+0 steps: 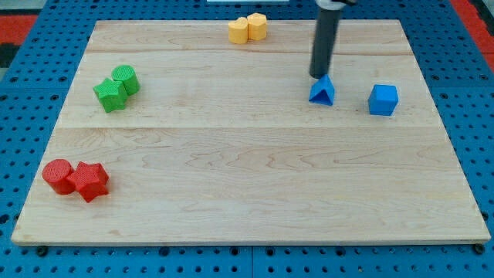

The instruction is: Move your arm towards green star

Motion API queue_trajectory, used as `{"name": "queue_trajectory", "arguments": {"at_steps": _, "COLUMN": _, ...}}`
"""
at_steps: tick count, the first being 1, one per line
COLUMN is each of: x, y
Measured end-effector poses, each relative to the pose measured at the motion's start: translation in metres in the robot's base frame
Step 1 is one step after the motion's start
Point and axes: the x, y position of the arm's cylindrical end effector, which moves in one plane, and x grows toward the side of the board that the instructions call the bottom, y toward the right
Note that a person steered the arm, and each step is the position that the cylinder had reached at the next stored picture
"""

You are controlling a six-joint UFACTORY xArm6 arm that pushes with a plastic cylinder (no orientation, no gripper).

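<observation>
8 blocks on the worktop (247, 177): 3 touching pairs and 2 loose blocks, with my tip (319, 76) at the right half.

The left yellow block (238, 31) and right yellow block (257, 25) touch at the middle of the top edge. Near the left edge, the green star (110, 95) touches the green block (126, 79) up and to its right. By the bottom-left corner, the red cylinder (58, 175) sits left of the red star (91, 181), touching. Towards the right edge, the blue triangle (323, 91) lies left of the blue cube (383, 100), apart. My tip is just behind the triangle, on its top-edge side, well apart from the green star.
</observation>
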Motion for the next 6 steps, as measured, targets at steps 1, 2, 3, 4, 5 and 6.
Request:
{"name": "queue_trajectory", "arguments": {"at_steps": 1, "x": 0.018, "y": -0.015}}
{"name": "queue_trajectory", "arguments": {"at_steps": 2, "x": 0.017, "y": -0.027}}
{"name": "queue_trajectory", "arguments": {"at_steps": 3, "x": 0.014, "y": -0.064}}
{"name": "queue_trajectory", "arguments": {"at_steps": 4, "x": 0.040, "y": -0.147}}
{"name": "queue_trajectory", "arguments": {"at_steps": 5, "x": 0.068, "y": -0.240}}
{"name": "queue_trajectory", "arguments": {"at_steps": 6, "x": 0.090, "y": -0.339}}
